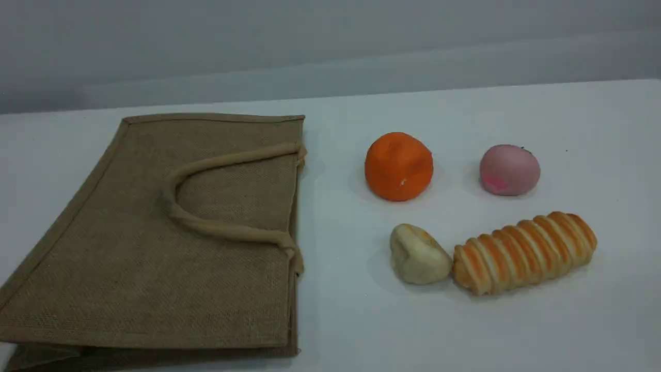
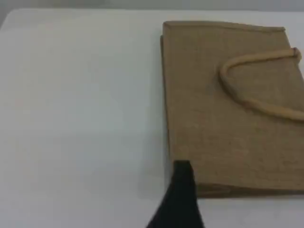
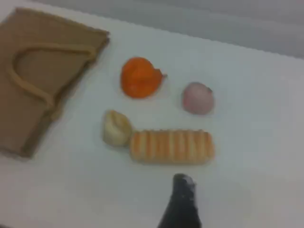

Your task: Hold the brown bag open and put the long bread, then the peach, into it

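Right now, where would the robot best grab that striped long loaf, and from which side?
Probably across the middle of the long bread, coming straight down from above. It lies flat, its sides are clear there, while its left end touches the pale beige lump.

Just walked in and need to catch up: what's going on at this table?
Nothing is being handled yet. The brown bag lies flat and closed on the table. The long bread and the peach sit to its right, beside an orange ball and a pale lump. Both hands hover empty.
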You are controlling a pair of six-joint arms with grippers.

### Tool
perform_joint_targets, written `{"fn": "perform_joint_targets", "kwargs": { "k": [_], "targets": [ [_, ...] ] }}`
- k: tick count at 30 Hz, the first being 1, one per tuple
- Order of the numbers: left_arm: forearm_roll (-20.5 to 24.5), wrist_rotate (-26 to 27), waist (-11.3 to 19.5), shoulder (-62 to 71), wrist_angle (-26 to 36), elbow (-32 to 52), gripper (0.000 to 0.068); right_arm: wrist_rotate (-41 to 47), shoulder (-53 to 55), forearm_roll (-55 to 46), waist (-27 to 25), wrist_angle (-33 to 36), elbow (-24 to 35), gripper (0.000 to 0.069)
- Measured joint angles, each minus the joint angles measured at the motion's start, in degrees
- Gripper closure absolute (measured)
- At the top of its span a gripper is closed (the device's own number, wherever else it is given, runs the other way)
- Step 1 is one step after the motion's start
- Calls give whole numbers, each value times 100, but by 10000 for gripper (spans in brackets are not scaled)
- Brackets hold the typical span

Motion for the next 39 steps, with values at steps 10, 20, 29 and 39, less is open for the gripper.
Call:
{"fn": "perform_joint_targets", "kwargs": {
  "k": [10,20,29,39],
  "targets": [
    [596,-460,-285,1343,-556,-732,99,101,1212,-53,0,-318,-919,174],
    [600,-499,-285,3738,-1073,-2053,99,127,3669,-164,0,-602,-2431,174],
    [600,-494,-285,5847,-1445,-2867,99,48,5530,-161,0,-789,-3143,174],
    [600,-507,-285,7596,-1497,-3541,99,43,6654,-161,0,-1141,-3479,174]
  ]
}}
